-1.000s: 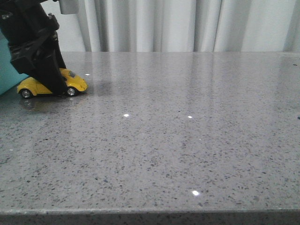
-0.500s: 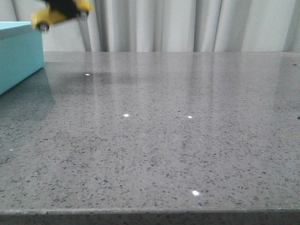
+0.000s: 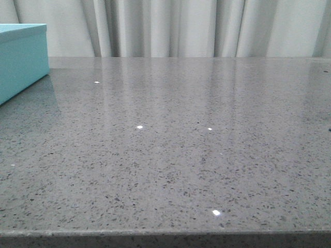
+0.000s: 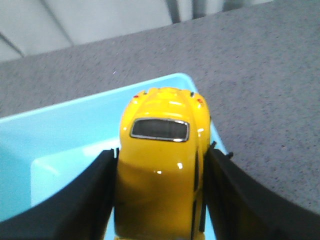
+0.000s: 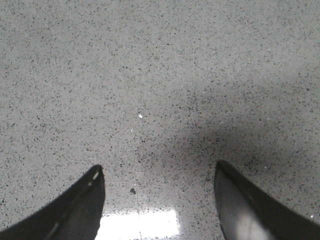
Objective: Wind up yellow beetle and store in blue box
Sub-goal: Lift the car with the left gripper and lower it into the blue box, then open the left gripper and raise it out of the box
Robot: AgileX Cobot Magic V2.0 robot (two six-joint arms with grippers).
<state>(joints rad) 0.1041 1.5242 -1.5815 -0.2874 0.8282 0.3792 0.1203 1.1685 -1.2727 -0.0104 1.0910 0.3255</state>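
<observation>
We have the yellow beetle (image 4: pixel 162 165) clamped between the two dark fingers of the left tool (image 4: pixel 160 200), one finger pressed to each flank, and it hangs above the open blue box (image 4: pixel 65 150), near one corner of the turquoise interior. In the front view the car and the left arm are out of frame; only a corner of the box (image 3: pixel 20 57) shows at the table's (image 3: pixel 181 144) left edge. The right tool (image 5: pixel 159 200) hovers over bare speckled table with its fingers spread wide and nothing between them. We cannot tell from these views whether the winding was done. We judge the storing step to be well along: the car is lifted and over the box, not yet resting inside. What remains, in our estimate, is to lower it, let go and withdraw.
</observation>
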